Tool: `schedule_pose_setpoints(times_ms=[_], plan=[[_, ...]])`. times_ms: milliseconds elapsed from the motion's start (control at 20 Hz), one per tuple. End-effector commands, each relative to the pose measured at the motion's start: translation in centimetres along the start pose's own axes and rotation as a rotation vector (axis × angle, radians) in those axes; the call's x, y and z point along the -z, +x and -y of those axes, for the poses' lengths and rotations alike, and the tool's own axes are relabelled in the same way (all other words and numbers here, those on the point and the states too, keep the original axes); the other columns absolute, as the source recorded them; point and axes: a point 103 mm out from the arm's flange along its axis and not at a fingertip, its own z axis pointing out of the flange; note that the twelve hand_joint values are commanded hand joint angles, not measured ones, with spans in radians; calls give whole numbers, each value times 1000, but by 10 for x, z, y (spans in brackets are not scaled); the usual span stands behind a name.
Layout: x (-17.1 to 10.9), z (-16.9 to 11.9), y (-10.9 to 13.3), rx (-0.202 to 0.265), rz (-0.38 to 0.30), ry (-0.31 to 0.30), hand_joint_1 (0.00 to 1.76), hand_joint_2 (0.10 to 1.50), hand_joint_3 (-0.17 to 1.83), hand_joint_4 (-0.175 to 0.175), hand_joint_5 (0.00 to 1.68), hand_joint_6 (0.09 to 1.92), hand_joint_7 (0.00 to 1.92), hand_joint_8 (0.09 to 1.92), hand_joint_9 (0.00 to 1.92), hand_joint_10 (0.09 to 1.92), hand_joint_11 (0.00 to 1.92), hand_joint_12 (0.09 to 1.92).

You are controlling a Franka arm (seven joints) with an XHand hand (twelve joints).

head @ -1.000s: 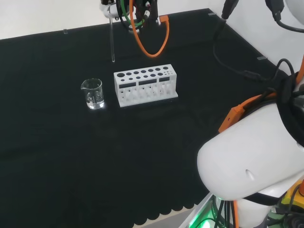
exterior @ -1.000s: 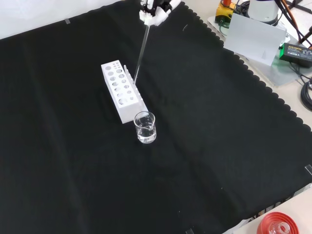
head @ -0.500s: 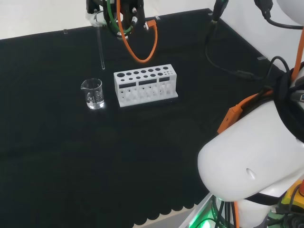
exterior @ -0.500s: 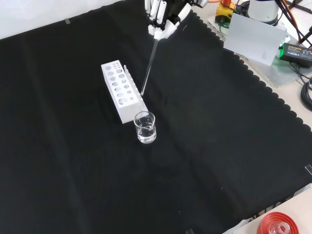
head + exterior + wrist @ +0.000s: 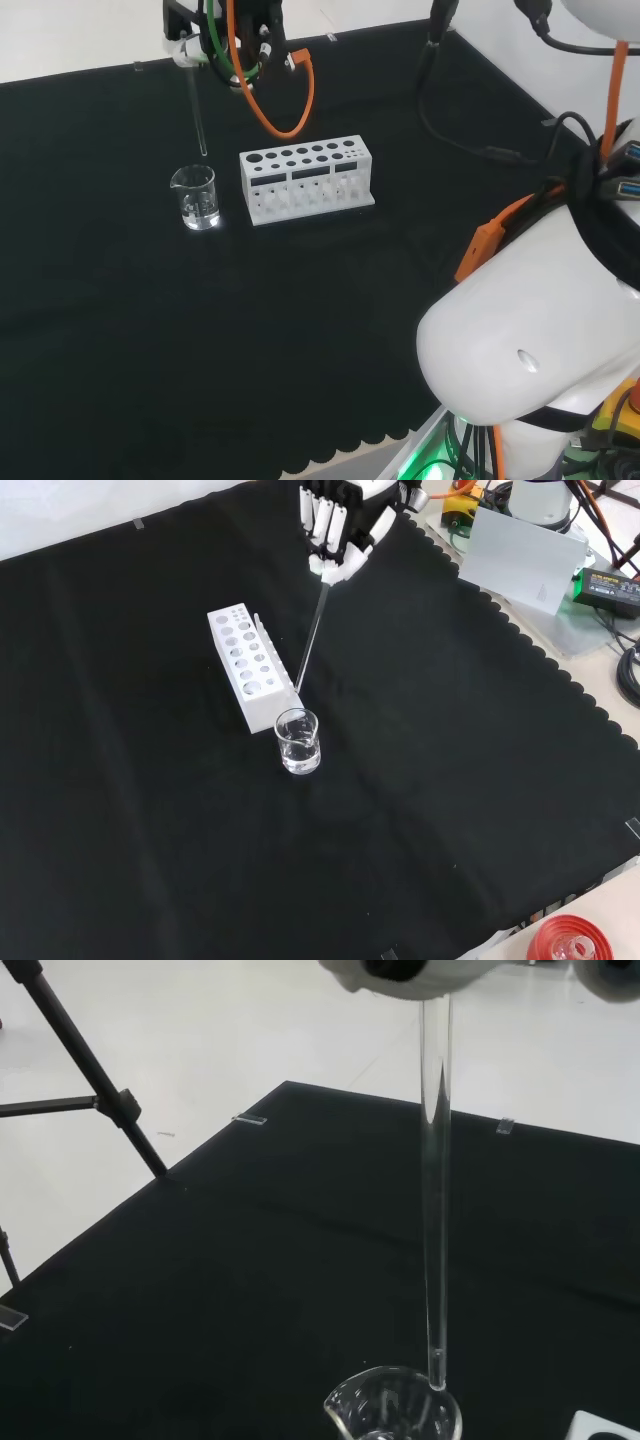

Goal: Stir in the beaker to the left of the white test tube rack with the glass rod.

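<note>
Front view: beaker point(image 5: 298, 742) holds clear liquid beside rack point(image 5: 245, 664).

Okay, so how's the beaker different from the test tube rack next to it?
The beaker is clear and round with a pouring lip; the test tube rack is white, opaque and a long block. The beaker has a single open mouth, with the glass rod in the hand hanging above it; the rack's top is pierced with rows of round holes. The beaker appears to hold a little clear liquid; the rack's holes look empty. Both stand upright on the black cloth.

Pale floor point(image 5: 200, 1030) surrounds the black-clothed bench point(image 5: 150, 860).
</note>
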Motion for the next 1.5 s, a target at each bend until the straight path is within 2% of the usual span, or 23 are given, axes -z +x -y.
schedule_pose_setpoints(times_ms=[50,300,750,1500], plan=[[-7,-9,4,12,-5,0,1334,1039,-175,-175,1421,87,1461,429,1815,203,1638,460],[-13,-14,4,13,-7,11,1334,1039,-175,-175,1421,87,1460,430,1816,201,1638,461],[-39,-25,-2,16,-9,30,1334,1040,-175,-175,1420,87,1460,431,1818,196,1638,465],[-83,-22,-3,51,-4,53,1333,1040,-175,-175,1420,87,1458,435,1822,191,1638,471]])
